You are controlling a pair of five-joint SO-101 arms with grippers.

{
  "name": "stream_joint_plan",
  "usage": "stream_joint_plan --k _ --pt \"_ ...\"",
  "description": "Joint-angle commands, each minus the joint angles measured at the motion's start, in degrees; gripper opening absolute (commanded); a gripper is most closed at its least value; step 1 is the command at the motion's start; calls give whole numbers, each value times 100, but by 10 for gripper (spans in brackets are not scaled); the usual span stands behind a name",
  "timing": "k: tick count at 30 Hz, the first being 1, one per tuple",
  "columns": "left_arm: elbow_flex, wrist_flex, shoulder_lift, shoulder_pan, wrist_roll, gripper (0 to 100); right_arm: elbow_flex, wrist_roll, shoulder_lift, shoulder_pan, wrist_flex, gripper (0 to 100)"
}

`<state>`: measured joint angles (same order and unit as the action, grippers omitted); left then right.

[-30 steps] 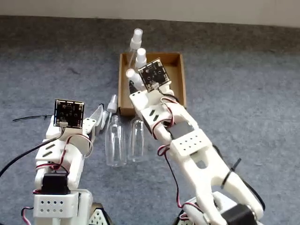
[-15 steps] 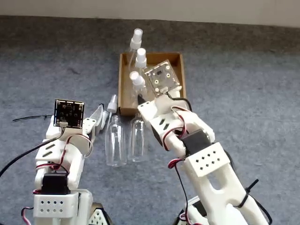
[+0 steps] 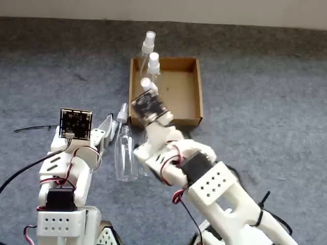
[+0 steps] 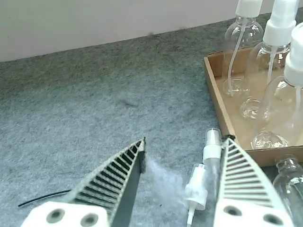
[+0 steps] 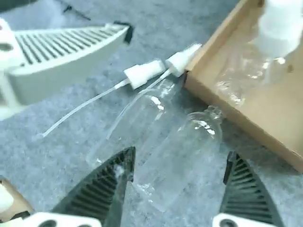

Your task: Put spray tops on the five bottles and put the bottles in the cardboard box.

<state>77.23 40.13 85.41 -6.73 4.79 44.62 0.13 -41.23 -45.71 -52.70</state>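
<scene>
Right gripper [image 5: 180, 163]: jaws spread wide, holding nothing, poised over the carpet just short of the cardboard box [image 5: 236, 118]. Directly below and between the jaws lies a capless bottle [image 5: 189, 137], flat on its side. Its long axis runs from the neck, which points at the near wall of the box and almost touches it, back toward the arm bases. The jaws stand one on each side of the body, across that axis, so a closing should pinch the bottle's width and not its ends. Just beside it lies a second capless bottle [image 5: 137, 118], roughly parallel, neck also toward the box. A loose spray top [image 5: 142, 74] rests at that neck, its dip tube trailing away over the carpet. Farther out, the left gripper [image 4: 185, 142] hangs well above the carpet, fingers parted and holding nothing, with two loose spray tops lying in the gap. Judgement: the right arm is much the nearer to the first bottle; the left is better placed for the tops. Three capped bottles [image 3: 153, 64] stand upright in the box.
</scene>
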Motion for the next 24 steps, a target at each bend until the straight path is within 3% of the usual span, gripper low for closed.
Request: stream_joint_plan --k 1,10,20,24 --pt "-40 -132 31 -13 -44 234 163 -62 426 -101 593 245" --pt "-40 -141 48 -31 -44 234 242 -615 1947 -13 1200 245" --pt "-40 -158 40 -22 -44 234 259 -624 2782 620 1543 243" --pt "-40 -167 40 -22 -44 234 374 -607 2651 637 1429 113"
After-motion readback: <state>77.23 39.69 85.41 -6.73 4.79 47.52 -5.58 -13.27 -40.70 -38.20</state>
